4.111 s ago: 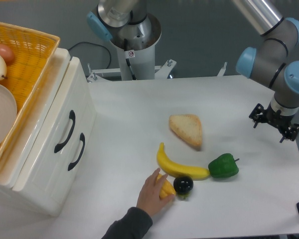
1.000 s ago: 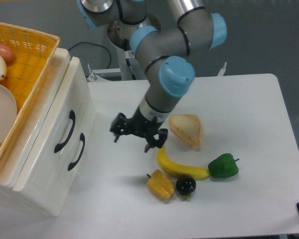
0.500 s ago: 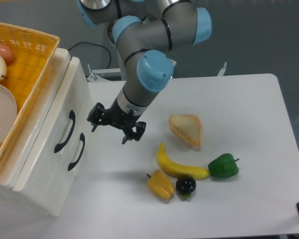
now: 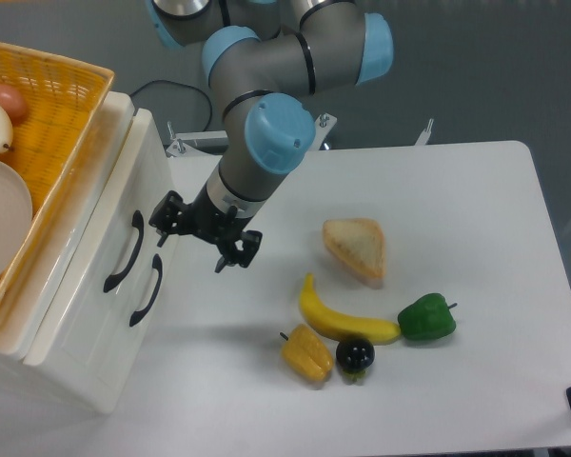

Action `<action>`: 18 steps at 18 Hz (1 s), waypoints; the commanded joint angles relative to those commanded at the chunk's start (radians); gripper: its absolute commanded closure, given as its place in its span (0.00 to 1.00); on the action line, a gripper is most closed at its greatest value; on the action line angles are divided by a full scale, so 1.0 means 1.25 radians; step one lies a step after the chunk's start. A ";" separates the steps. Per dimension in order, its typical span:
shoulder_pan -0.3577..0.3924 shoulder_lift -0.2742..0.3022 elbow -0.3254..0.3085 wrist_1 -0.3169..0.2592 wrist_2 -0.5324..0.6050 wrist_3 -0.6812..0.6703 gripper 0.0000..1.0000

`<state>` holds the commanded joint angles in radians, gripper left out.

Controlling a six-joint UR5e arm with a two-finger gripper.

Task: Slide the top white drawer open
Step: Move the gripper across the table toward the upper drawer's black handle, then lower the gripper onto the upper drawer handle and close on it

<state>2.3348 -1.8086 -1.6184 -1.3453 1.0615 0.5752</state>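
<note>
The glossy white plastic top drawer [image 4: 95, 249] with its curved black handle [image 4: 125, 251] sits shut at the left, just left of the black pincer [image 4: 202, 232], which hangs spread and empty over bare white table [image 4: 457, 200], the long yellow banana [image 4: 344, 321] well apart.

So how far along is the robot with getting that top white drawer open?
Early. The top white drawer looks fully shut, its front level with the lower drawer. In hand: the gripper, fingers spread, hangs beside the cabinet, near the top handle but not on it. Left: hook the handle and pull.
</note>
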 joint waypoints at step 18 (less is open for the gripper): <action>-0.029 -0.002 0.005 0.006 -0.005 -0.004 0.01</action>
<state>2.2979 -1.8116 -1.6122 -1.3376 1.0554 0.5706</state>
